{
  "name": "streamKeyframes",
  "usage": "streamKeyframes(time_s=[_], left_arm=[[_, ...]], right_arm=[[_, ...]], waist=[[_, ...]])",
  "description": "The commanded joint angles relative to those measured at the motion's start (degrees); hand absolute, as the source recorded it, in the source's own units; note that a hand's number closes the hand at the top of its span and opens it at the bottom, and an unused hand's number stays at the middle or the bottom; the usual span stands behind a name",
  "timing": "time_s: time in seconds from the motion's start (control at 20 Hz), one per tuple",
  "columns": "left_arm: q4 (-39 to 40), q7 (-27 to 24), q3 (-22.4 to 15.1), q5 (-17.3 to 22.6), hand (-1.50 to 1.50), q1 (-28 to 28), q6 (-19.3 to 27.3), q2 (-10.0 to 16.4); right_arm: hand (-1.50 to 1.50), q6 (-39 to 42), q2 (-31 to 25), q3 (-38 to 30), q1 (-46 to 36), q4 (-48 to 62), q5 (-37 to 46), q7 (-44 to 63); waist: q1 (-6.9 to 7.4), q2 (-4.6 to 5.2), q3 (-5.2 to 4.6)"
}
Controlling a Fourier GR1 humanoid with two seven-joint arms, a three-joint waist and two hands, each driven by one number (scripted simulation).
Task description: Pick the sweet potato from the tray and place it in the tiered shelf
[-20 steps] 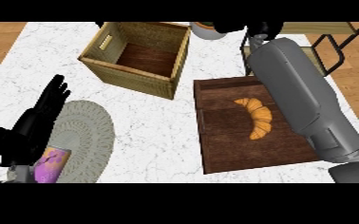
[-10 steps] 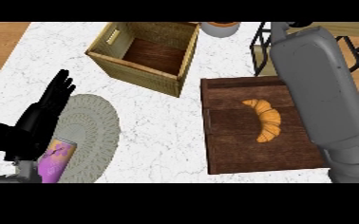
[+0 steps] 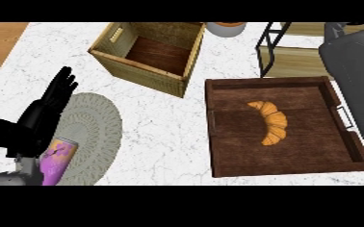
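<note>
Table: white marble (image 3: 163,125), veined and flat.
Left hand: near left (image 3: 43,115), resting; fingers (image 3: 62,84) straight, holding nothing.
Right hand: out of view, so its grasp cannot be told; only the grey forearm (image 3: 347,67) shows.
Sweet potato: none visible; the dark wooden tray (image 3: 284,166) holds only a curved golden croissant (image 3: 271,120).
Handling: probably stiff, dense and rough-skinned; best taken across its thick middle.
Tiered shelf: black frame with pale boards (image 3: 298,57), far right.

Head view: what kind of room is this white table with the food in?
Most likely a kitchen, seen from above a counter. The white marbled top carries a wooden tray with a croissant-shaped food in it, and a purple can lies on a round mat.
</note>
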Motion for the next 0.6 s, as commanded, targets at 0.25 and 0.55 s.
streamKeyframes(time_s=[0.25, 0.55], left_arm=[[-1.5, 1.9, -1.7, -1.3, 0.0, -1.3, -0.2, -1.6], [0.2, -2.6, -0.5, -1.1, 0.0, 0.7, -1.7, -2.5]], right_arm=[[1.5, 6.3, -6.2, 4.1, -8.4, 10.6, 13.4, -2.5], [1.5, 4.2, -5.6, -0.2, -12.6, 17.9, 10.4, -15.5]], waist=[[2.1, 0.25, 0.41], [2.49, 0.45, 0.41]])
